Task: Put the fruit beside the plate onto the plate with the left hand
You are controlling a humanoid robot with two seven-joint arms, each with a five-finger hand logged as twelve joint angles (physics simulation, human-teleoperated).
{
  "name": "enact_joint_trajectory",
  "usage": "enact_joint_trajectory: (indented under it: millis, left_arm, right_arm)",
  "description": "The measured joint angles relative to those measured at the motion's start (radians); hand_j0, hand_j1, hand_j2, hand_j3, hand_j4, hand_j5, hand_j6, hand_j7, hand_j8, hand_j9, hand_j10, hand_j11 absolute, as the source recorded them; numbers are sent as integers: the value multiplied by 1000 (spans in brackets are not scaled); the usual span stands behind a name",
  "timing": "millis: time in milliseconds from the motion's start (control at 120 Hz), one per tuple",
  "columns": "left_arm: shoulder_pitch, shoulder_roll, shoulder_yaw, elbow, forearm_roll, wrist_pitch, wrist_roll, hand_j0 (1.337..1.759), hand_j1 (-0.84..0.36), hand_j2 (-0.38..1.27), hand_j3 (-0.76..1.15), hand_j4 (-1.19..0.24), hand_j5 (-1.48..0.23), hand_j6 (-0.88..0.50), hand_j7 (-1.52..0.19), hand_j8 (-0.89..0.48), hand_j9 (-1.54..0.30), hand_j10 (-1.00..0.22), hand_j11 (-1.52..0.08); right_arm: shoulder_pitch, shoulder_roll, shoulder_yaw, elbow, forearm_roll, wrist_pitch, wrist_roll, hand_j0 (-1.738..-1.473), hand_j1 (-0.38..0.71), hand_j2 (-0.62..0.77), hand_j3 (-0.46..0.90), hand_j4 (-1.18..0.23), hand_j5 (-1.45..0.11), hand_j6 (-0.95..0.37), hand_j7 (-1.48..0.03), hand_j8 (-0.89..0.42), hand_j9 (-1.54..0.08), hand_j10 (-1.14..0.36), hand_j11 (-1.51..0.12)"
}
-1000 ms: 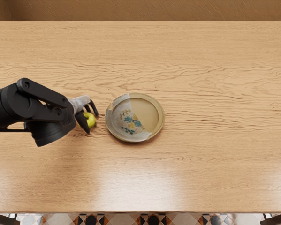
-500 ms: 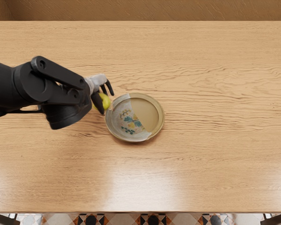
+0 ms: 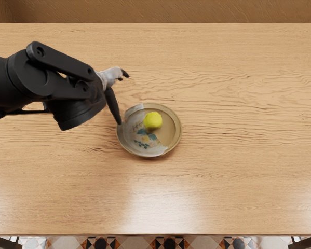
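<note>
Fruit (image 3: 153, 120), small, round and yellow-green, lay on the plate (image 3: 177, 136), just to the right of the left hand (image 3: 111, 88) and a little nearer the camera than it. Nothing touched it. The hand hung over the table (image 3: 238, 78) beside the plate's left rim with its fingers (image 3: 113, 106) spread apart and holding nothing; one dark finger reached down toward the rim and another pointed away to the right.

By its look the fruit was light and firm, with a smooth skin, so it was likely to roll or slip from a loose pinch. The surest hold seemed to be across its widest part, with the thumb opposite two or three fingers and only moderate pressure. The shallow plate would probably keep it from rolling far.

Half a second earlier the same fingers were closed around the fruit at the plate's left edge. A second earlier the hand held it lower and farther left, well clear of the plate. By this moment the fruit had been released right of the hand, inside the rim, and the plate had not shifted.
</note>
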Motion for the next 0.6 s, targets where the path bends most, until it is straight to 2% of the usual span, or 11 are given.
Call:
enact_joint_trajectory:
  millis: [117, 217, 325, 458, 600]
  left_arm:
    - [14, 151, 37, 3, 2, -12, 0, 1658, 254, 24, 0, -81, -104, -78, -104, -76, -104, -81, -104]
    - [56, 381, 58, 21, 6, -32, -1, 1658, 284, 16, 0, -56, -72, -54, -72, -53, -72, -56, -72]
    - [54, 603, 26, 60, 63, -238, -1, 1658, 303, 11, 0, -39, -51, -38, -51, -38, -51, -39, -51]
    - [62, 692, -11, 120, 133, -507, -2, 1658, 317, 7, 0, -28, -36, -27, -35, -27, -35, -28, -35]
    - [108, 745, -60, 147, 172, -618, 2, 1658, 325, 5, 0, -21, -27, -21, -27, -21, -27, -21, -27]
  right_arm:
    - [0, 0, 0, 0, 0, 0, 0, -1658, -349, 0, 0, 0, 0, 0, 0, 0, 0, 0, 0]
    - [0, 0, 0, 0, 0, 0, 0, -1658, -349, 0, 0, 0, 0, 0, 0, 0, 0, 0, 0]
    - [0, 0, 0, 0, 0, 0, 0, -1658, -349, 0, 0, 0, 0, 0, 0, 0, 0, 0, 0]
    - [0, 0, 0, 0, 0, 0, 0, -1658, -349, 0, 0, 0, 0, 0, 0, 0, 0, 0, 0]
    - [0, 0, 0, 0, 0, 0, 0, -1658, -349, 0, 0, 0, 0, 0, 0, 0, 0, 0, 0]
